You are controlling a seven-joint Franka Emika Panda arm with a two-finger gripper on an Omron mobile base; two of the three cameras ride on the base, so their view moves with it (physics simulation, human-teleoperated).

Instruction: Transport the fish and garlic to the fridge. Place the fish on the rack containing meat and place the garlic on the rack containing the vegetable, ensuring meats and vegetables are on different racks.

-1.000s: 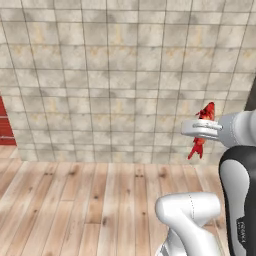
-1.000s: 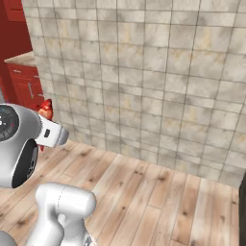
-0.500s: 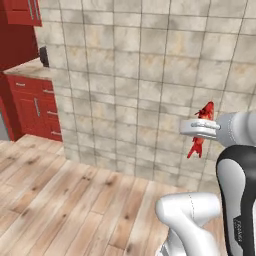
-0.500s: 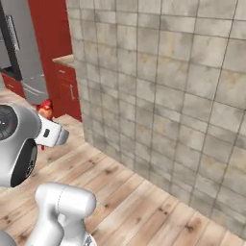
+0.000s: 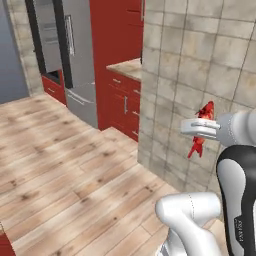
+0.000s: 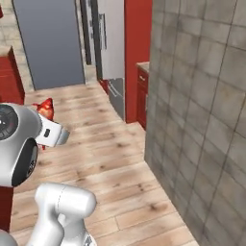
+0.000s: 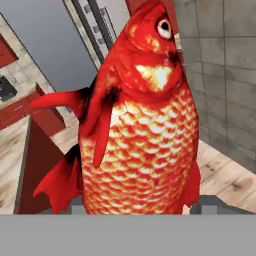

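Note:
The red-orange fish hangs upright in front of the arm, head up and tail down, with my gripper shut on its middle. From the right base view the fish peeks out above the gripper. In the hand view the scaly fish stands between the two fingertips of the gripper. The fridge is a tall grey appliance with long handles, far ahead on the left, also seen in the right base view. The garlic is out of view.
A tiled wall corner stands close on the right. Red cabinets with a light counter top run between it and the fridge. A wide dark grey panel stands left of the fridge. Wooden floor stretches open ahead.
The whole picture has swung: the camera moved from facing the tiled wall to looking past its corner at the cabinets and fridge. The fish stays in the gripper the same way.

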